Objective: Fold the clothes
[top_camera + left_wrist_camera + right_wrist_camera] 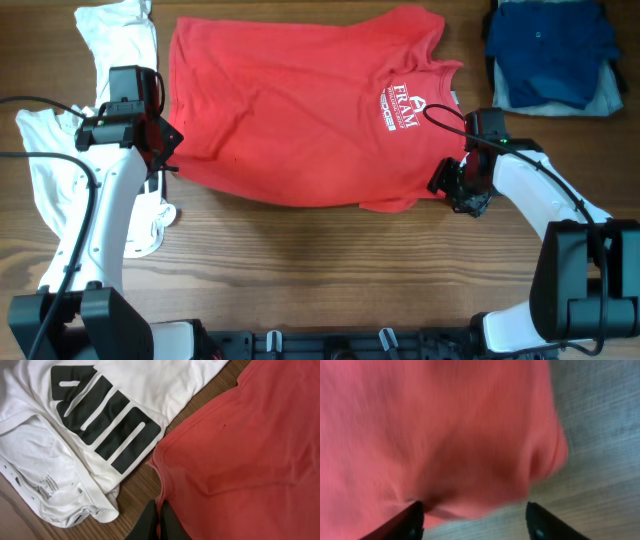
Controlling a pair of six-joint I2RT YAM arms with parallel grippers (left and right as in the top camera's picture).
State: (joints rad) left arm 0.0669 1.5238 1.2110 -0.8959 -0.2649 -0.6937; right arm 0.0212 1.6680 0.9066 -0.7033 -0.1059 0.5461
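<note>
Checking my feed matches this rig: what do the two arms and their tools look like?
Both arms have rounded white link shells with black joints and bases: left arm, right arm. Thin black cables loop along each. The left tool has slim dark fingers. The right tool has black, blunt-tipped fingers.

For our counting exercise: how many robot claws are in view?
2: the left claw at the red T-shirt's left edge, the right claw at its lower right corner. None seems hidden.

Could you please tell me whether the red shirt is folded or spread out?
Spread out. The red shirt lies wide and rumpled across the table, its white chest lettering facing up, no neat fold visible.
</note>
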